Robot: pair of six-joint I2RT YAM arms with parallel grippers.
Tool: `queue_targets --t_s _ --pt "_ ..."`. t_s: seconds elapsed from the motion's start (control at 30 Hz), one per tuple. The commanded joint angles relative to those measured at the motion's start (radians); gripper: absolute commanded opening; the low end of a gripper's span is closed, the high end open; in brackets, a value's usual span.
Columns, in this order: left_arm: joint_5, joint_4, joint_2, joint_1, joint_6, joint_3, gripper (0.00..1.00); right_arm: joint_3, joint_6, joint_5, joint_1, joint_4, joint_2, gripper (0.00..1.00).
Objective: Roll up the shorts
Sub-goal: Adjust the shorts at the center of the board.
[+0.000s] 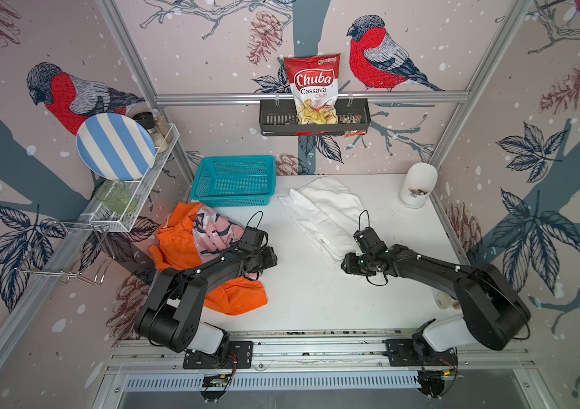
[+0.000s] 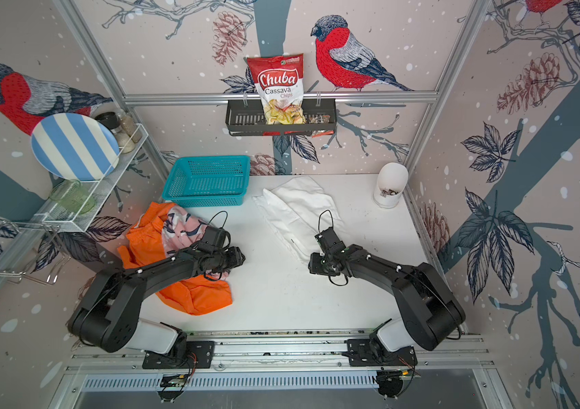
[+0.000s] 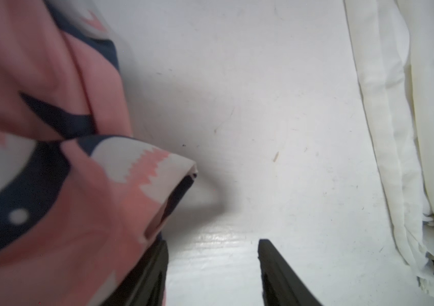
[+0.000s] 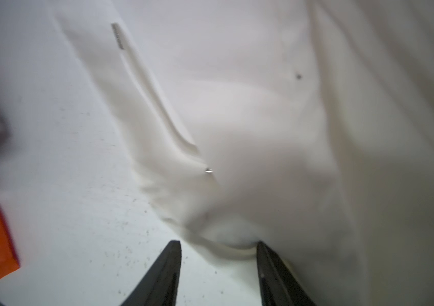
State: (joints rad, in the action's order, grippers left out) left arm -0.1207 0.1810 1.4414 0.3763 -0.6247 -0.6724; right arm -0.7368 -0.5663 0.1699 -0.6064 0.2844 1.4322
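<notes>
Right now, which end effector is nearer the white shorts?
Right. The right end effector sits at the edge of the white shorts, with fabric at its fingertips. The left end effector is across bare table, beside the pink shorts.

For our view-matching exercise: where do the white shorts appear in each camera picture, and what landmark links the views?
Top view: white shorts mid-table, beside the teal basket.
Top view: white shorts, same spot.
Left wrist: pale strip across bare table from the pink shorts.
Right wrist: fills most of the frame, edge at the half-open right gripper.
Landmark: the pink shorts, seen in all four.
</notes>
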Motion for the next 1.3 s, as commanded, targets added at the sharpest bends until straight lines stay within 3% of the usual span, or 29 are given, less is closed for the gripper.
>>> queue_targets --t_s 0.0,0.2,0.37,0.47,0.67,0.77,0.87,1.03,1.27 --pt "0.043 0.090 -0.019 0.061 -0.005 -0.071 0.58 -0.068 0.064 0.048 0.025 0.039 -0.046 0.52" --pt "0.030 0.093 0.060 0.228 -0.054 -0.226 0.56 -0.201 0.148 -0.073 0.173 0.134 -0.007 0.53" --pt "0.000 0.052 0.212 0.343 -0.082 -0.348 0.56 -0.223 0.196 -0.074 0.274 0.133 0.049 0.53" --pt "-0.025 0.020 0.305 0.399 -0.100 -0.410 0.56 -0.206 0.220 0.001 0.291 0.123 0.067 0.53" --pt "-0.049 0.011 0.462 0.459 -0.103 -0.519 0.54 -0.157 0.225 0.099 0.283 0.098 0.074 0.52" --pt "-0.053 0.005 0.484 0.467 -0.101 -0.530 0.46 -0.146 0.221 0.126 0.260 0.108 0.070 0.48" --pt "-0.057 0.003 0.491 0.469 -0.102 -0.533 0.38 -0.134 0.202 0.182 0.205 0.102 0.029 0.45" --pt "-0.053 0.006 0.492 0.470 -0.101 -0.532 0.36 -0.098 0.172 0.234 0.078 0.101 -0.036 0.43" --pt "-0.042 0.027 0.502 0.470 -0.092 -0.551 0.37 -0.124 0.141 -0.127 0.016 0.225 -0.081 0.48"
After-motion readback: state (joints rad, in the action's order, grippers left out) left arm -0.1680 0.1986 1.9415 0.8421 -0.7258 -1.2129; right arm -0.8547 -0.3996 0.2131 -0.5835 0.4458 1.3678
